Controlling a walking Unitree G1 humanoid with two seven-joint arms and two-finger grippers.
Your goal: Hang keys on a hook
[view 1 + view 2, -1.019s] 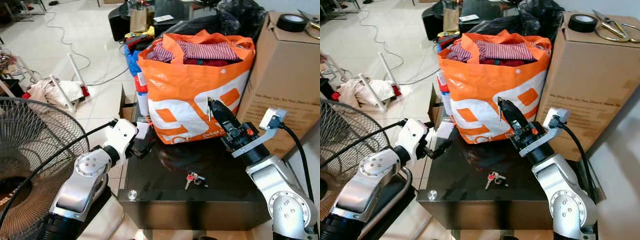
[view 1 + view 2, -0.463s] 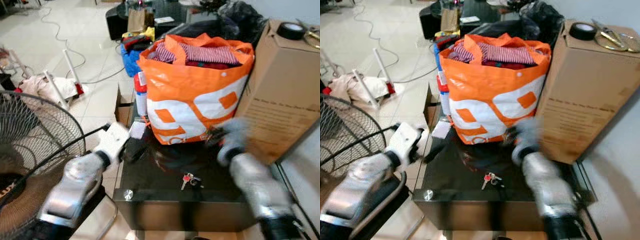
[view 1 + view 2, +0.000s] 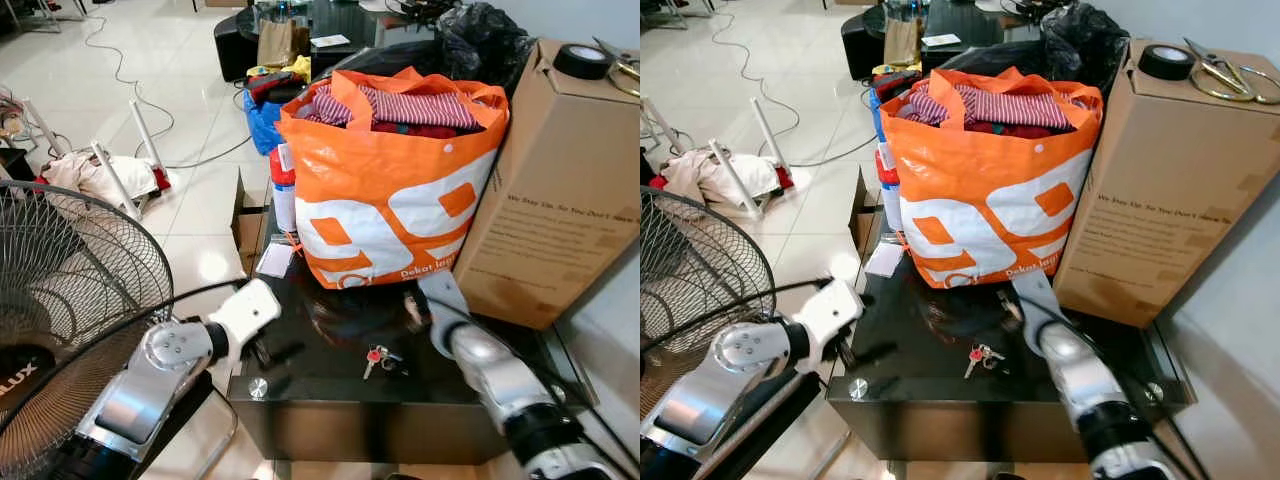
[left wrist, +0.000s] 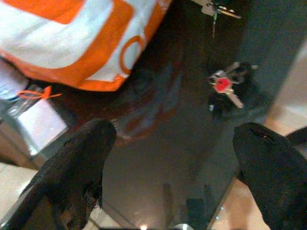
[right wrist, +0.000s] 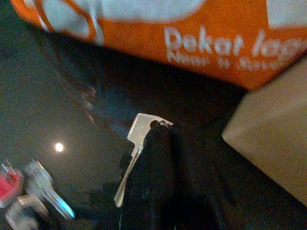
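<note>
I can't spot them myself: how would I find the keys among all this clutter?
Find the big orange bag standing on the black table. The keys lie flat in front of it, near the table's front edge. They are a small silver bunch with a red tag, the only keys lying there.

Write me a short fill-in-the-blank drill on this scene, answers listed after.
1. The keys lie on the black ______.
2. The bag behind them is white and ______.
3. On top of the cardboard box sits a roll of ______.
4. The left pincer has its fingers ______.

Missing words: table; orange; tape; open
</note>
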